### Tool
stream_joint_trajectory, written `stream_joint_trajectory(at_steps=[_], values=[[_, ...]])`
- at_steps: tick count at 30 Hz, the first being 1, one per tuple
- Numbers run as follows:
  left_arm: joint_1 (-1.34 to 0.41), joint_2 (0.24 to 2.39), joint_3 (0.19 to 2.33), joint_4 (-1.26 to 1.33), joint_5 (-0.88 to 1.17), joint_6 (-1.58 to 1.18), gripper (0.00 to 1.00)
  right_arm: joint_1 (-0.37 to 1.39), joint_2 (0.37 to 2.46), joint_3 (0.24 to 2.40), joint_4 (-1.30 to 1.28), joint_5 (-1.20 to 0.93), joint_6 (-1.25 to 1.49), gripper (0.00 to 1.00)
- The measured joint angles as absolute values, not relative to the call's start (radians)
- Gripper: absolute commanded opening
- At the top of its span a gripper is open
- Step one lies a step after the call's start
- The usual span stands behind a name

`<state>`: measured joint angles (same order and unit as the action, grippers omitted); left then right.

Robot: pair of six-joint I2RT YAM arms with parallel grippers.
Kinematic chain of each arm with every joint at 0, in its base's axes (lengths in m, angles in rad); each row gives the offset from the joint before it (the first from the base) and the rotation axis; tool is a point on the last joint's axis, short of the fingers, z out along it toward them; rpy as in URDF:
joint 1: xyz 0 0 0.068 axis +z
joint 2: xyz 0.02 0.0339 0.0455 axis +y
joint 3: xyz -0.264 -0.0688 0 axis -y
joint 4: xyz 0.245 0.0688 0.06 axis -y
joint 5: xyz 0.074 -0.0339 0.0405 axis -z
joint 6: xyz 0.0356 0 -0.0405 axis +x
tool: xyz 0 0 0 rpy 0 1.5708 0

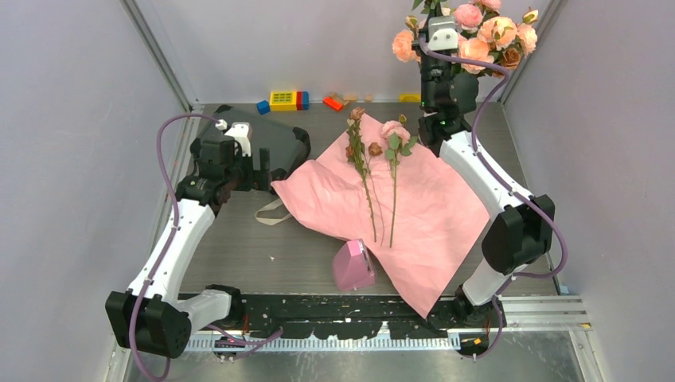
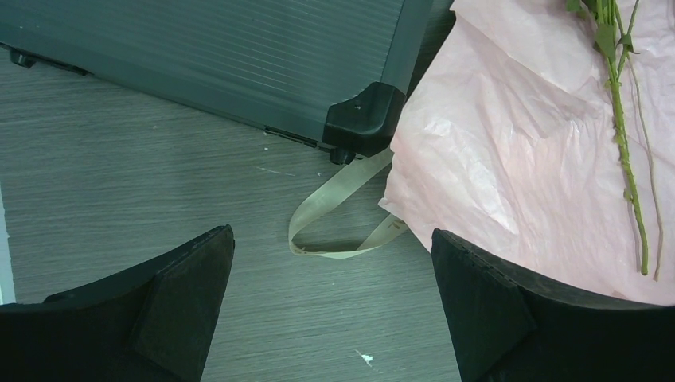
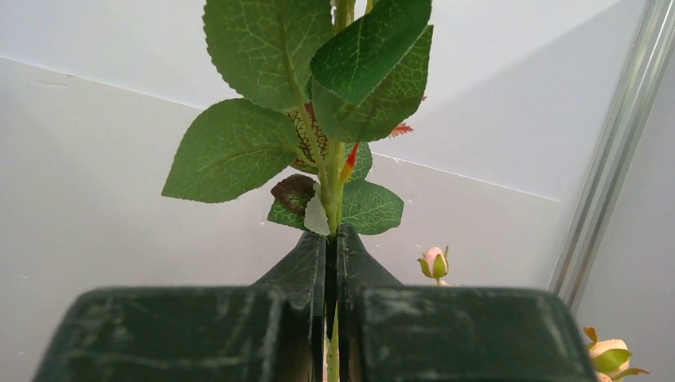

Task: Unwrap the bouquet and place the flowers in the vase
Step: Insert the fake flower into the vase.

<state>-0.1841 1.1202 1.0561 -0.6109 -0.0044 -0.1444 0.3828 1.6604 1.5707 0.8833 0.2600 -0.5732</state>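
– Flowers point(image 1: 365, 179): where are they lying?
– Several are resting on the unfolded pink paper point(image 1: 434, 215). Your right gripper point(image 3: 330, 251) is pinching one leafy stem point(image 3: 335, 171) upright (likely for lowering into a vase I can't see). Your left gripper point(image 2: 330, 239) is hovering, jaws spread wide, empty.

Wrapping paper point(image 1: 430, 215) is pale pink, ribbon point(image 2: 338, 187) beige, flowers point(image 1: 392, 131) pink and brown, stems point(image 1: 392, 199) green.
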Motion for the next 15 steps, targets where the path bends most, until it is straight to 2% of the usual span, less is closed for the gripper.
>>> stream_joint_trajectory(at_steps=[15], values=[[-0.184,1.12,1.056,-0.611,-0.008,-0.144,0.97,0.383,1.582,1.519,0.84,0.221,-0.52,0.0]])
